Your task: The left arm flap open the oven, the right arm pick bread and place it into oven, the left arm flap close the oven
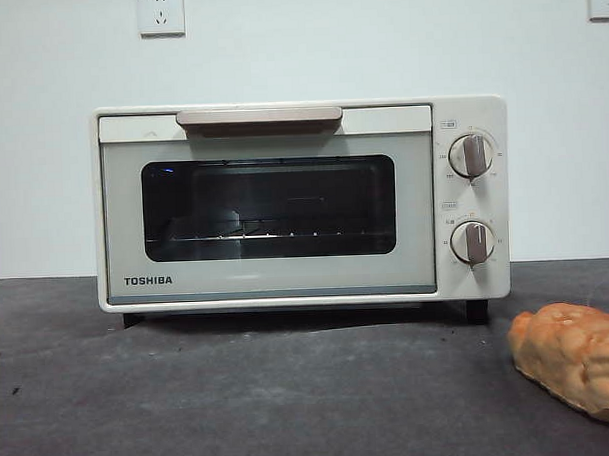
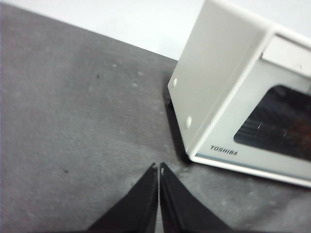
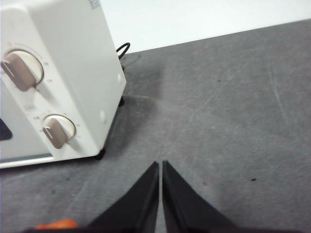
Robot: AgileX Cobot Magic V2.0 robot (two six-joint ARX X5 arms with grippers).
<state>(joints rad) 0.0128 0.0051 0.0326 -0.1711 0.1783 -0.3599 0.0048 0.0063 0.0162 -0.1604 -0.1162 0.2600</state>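
Front view: oven point(image 1: 302, 203) sits centred on the dark table point(image 1: 190, 392), door closed, beige handle point(image 1: 259, 117) at 12 o'clock on the door. Bread point(image 1: 577, 359) lies on the table at 4 o'clock from the oven, partly cut off by the frame edge. I see no arm here.

Left wrist view: left gripper point(image 2: 159, 168) has jaws pressed together, holding nothing, hovering over bare table, near the oven's TOSHIBA corner but clear of it.

Right wrist view: right gripper point(image 3: 160, 165) also closed and empty, near the knob side of the oven point(image 3: 53, 82). An orange sliver, probably the bread point(image 3: 56, 224), shows beside the jaws.

My read: nothing done yet. Door opening, bread transfer and closing all remain.
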